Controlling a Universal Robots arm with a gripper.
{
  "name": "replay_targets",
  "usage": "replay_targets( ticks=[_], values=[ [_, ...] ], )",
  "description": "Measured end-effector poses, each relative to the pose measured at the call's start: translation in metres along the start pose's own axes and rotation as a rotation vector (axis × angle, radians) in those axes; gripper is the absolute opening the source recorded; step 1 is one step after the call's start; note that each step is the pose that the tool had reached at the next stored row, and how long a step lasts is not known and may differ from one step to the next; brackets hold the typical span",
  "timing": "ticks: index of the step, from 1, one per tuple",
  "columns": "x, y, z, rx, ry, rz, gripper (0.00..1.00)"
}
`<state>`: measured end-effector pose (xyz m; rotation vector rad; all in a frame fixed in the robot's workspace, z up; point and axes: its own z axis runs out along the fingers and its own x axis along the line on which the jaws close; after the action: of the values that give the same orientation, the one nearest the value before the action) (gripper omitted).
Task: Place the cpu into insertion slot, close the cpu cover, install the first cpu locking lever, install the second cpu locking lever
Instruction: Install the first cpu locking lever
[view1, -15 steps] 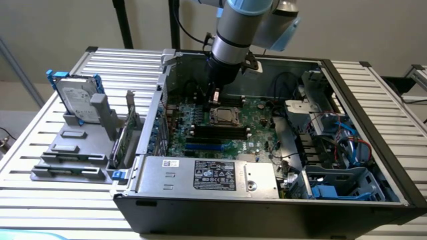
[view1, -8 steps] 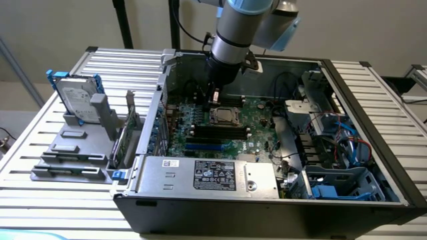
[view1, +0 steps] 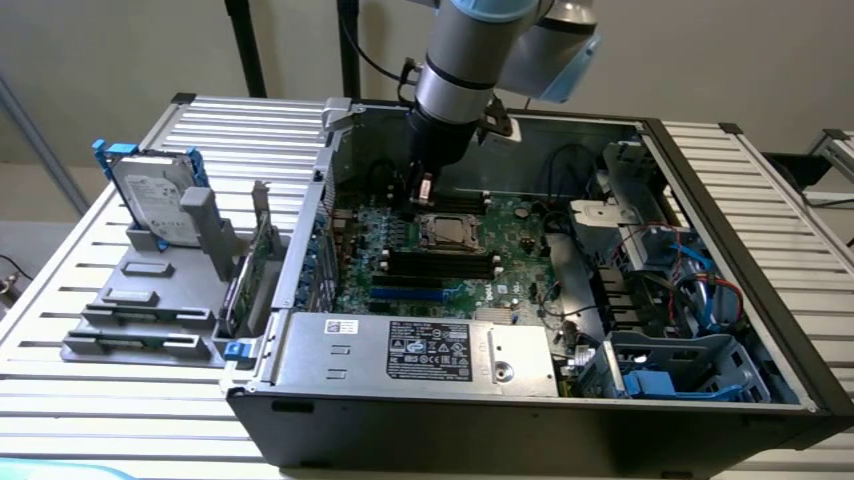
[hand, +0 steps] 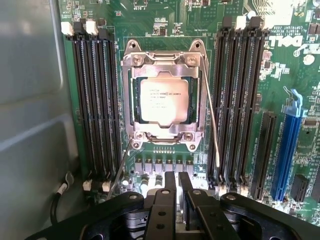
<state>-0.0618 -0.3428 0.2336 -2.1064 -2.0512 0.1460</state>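
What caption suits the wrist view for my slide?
The cpu seated in the insertion slot under the lowered cpu cover, gripper poised nearby.

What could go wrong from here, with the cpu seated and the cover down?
1. Neither lever looks latched. The long lever and the second lever stand away from the cpu cover, so it could lift off the cpu.
2. Both levers are thin wire, so the gripper might slip off.
3. The memory strips sit close beside the socket, and a slip could strike them.
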Motion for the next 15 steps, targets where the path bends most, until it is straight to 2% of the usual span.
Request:
replay_targets(
  ticks=[5, 10, 13, 15],
  values=[
    [0.0000, -0.0069, -0.0008, -0.0014, 0.0120, 0.022, 0.18],
    [-0.0001, -0.0096, -0.0011, -0.0041, 0.0257, 0.063, 0.18],
    [-0.0001, -0.0105, -0.0009, -0.0058, 0.0387, 0.090, 0.18],
    [-0.0002, -0.0113, -0.0007, -0.0064, 0.0495, 0.106, 0.18]
  ],
)
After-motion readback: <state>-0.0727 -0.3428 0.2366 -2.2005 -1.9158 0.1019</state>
